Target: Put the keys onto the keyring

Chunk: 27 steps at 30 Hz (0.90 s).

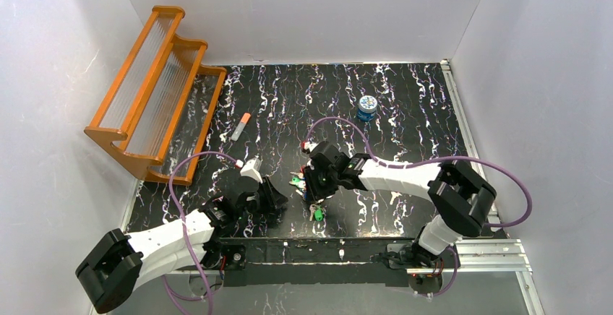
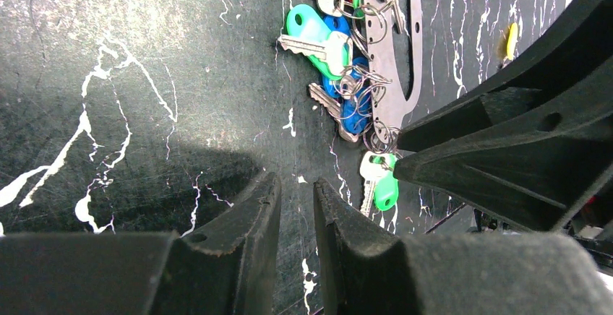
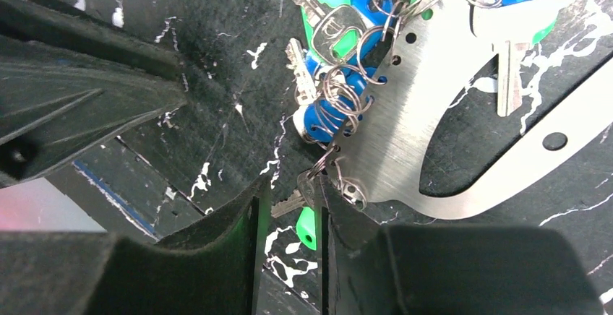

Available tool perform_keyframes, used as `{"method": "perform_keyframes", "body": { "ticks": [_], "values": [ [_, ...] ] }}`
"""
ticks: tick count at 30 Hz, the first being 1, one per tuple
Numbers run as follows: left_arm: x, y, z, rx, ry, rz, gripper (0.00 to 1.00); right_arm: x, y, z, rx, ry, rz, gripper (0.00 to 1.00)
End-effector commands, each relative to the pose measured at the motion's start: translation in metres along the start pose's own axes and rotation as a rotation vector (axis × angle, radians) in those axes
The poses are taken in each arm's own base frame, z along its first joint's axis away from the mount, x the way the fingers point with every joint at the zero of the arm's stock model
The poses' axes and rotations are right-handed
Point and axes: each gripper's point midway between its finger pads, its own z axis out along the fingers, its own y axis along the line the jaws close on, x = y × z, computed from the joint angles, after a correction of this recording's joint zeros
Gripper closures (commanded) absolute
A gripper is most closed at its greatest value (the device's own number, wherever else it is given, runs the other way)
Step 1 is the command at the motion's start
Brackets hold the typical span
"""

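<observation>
Right gripper (image 3: pixel 289 206) was nearly closed, pinching green key (image 3: pixel 307 228); keyring (image 3: pixel 434 76) touched its right fingertip. Left gripper (image 2: pixel 296 192) was barely parted, empty. Risk: thin key twisting loose, ring snagging neighbours.

keyring (image 3: pixel 426 113) partly beyond frame edge

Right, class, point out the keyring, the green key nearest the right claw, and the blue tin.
keyring (image 3: pixel 419 134): right wrist view, wide flat part of its band.
green key (image 2: pixel 387 192): left wrist view, its plastic head.
blue tin (image 1: pixel 367 105): top external view, its patterned lid.
</observation>
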Motion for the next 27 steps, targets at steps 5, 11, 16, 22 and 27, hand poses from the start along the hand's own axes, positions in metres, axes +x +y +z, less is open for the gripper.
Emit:
{"method": "perform_keyframes", "body": {
  "ticks": [5,11,16,22,27],
  "values": [
    [0.002,0.005,-0.001,-0.013,-0.002,0.007,0.78,-0.004,-0.005,0.013,0.052,0.010,0.037,0.69],
    [0.001,0.001,0.000,-0.001,-0.001,0.012,0.78,-0.009,0.001,0.011,0.030,-0.002,0.020,0.72],
    [0.000,-0.002,0.001,0.009,0.002,0.022,0.78,-0.019,0.028,0.007,-0.106,-0.029,0.021,0.67],
    [-0.003,-0.011,0.001,0.036,0.005,0.042,0.78,-0.030,0.040,0.003,-0.174,-0.046,0.047,0.63],
    [0.001,-0.024,0.002,0.106,0.029,0.042,0.79,-0.047,0.036,-0.016,-0.218,-0.103,0.074,0.62]
  ]
}}
